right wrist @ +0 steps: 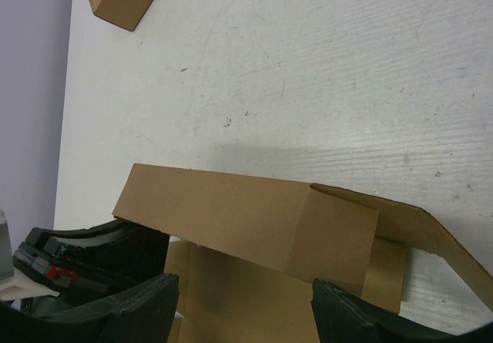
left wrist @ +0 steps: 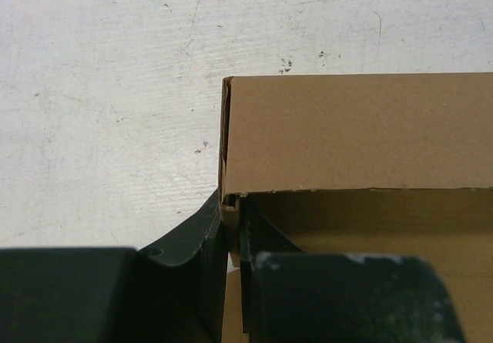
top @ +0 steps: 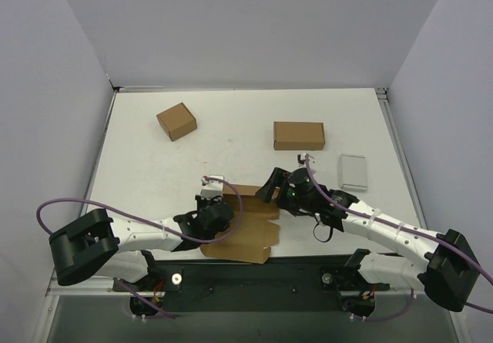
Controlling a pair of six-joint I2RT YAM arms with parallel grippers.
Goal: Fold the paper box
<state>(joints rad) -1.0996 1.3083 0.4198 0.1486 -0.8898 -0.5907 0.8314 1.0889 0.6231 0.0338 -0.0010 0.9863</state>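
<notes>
It looked like a robotics lab test cell: a scuffed white surface [top: 231, 139] boxed in by plain pale walls [top: 254, 27], a left arm [top: 146, 239] and a right arm [top: 393, 233] bolted to a black rail [top: 254, 275], purple cables [top: 65, 199] looping loose

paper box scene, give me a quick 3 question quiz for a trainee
1. True or false: the left pincer is clamped on a wall of the paper box.
2. In the top view, the grey case lies: A) left of the paper box, B) right of it, C) inside it.
3. Which sits farther left, the square carton or the oblong closed box?

Key: 1 true; 2 B; 3 the square carton.
</notes>
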